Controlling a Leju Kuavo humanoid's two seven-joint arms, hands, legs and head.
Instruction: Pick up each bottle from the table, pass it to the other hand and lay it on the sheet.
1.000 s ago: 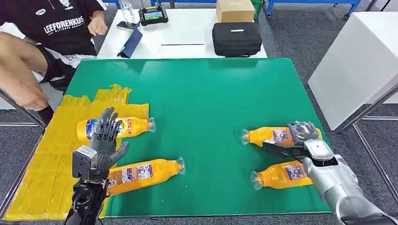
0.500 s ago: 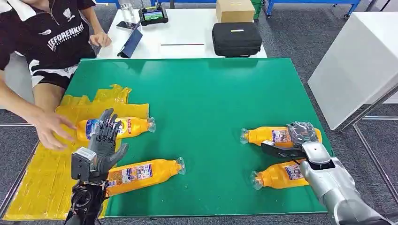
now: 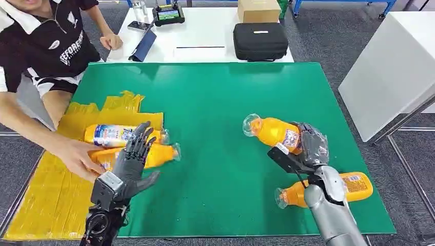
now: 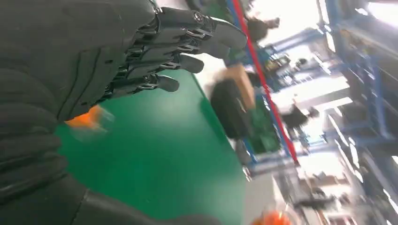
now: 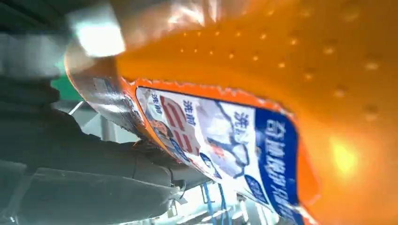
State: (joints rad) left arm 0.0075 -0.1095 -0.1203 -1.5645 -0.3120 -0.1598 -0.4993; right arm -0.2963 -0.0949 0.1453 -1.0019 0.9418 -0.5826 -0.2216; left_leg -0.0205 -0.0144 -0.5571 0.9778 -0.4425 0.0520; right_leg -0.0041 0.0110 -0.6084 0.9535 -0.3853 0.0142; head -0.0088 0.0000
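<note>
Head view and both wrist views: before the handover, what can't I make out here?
- Right hand: how its fingers wrap the lifted bottle is hidden behind the hand in the head view; the right wrist view sits too close on the label.
- Lower sheet bottle: partly covered by the left hand and a person's hand.
- Remaining bottle on the mat: its middle hidden by the right forearm.
- Left wrist view: background blurred.

Grey carpet floor [image 3: 328,46] surrounds the green worktop [image 3: 215,97]. Beyond its far edge stands a white table [image 3: 205,41] carrying a black case [image 3: 260,41], a cardboard box [image 3: 257,10] and a tablet [image 3: 169,14]. A white cabinet [image 3: 395,66] stands off the right edge.
</note>
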